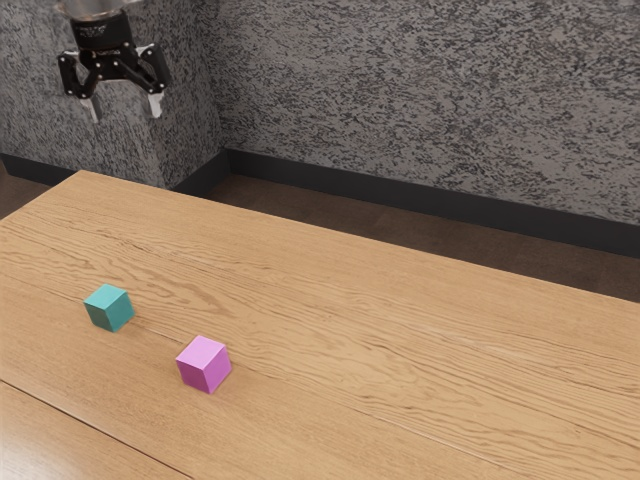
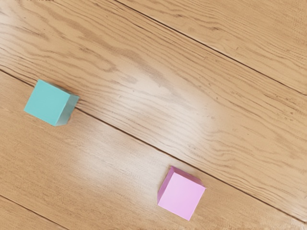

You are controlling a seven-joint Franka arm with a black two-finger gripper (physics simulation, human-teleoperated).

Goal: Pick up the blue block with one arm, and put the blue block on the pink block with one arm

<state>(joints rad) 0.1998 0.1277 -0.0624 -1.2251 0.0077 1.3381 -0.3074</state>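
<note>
Tool (image 1: 125,112) released: both black fingers spread wide, nothing between them, tips pointing down. It hangs high in the air, well apart from the pink block (image 1: 204,363), above it and toward the exterior view's left of it, in front of the speckled grey wall (image 1: 420,90). It touches nothing.

Blue block (image 1: 108,307), more teal in shade, sits flat on the wooden counter (image 1: 400,330). It is near the pink block but apart from it, toward the exterior view's left of it and a bit farther back. Bare wood shows between the two. Both rest on one face, neither tilted, neither stacked. Blue block not lifted and not on the pink block.

Wrist view: blue block (image 2: 50,103) and pink block (image 2: 181,193) are seen from above on the counter (image 2: 201,96), with the same gap and no contact. The blue block shows its top face and one darker side face, the pink block its top face and two. A plank seam (image 2: 144,141) in the wood runs between them, passing just beside the pink block and close by the blue block's corner. The two cubes are turned at slightly different angles to that seam.

Exterior view: a dark baseboard (image 1: 430,200) runs along the foot of the wall, well behind the pink block. A strip of brown floor (image 1: 400,225) lies between it and the counter's far edge.
</note>
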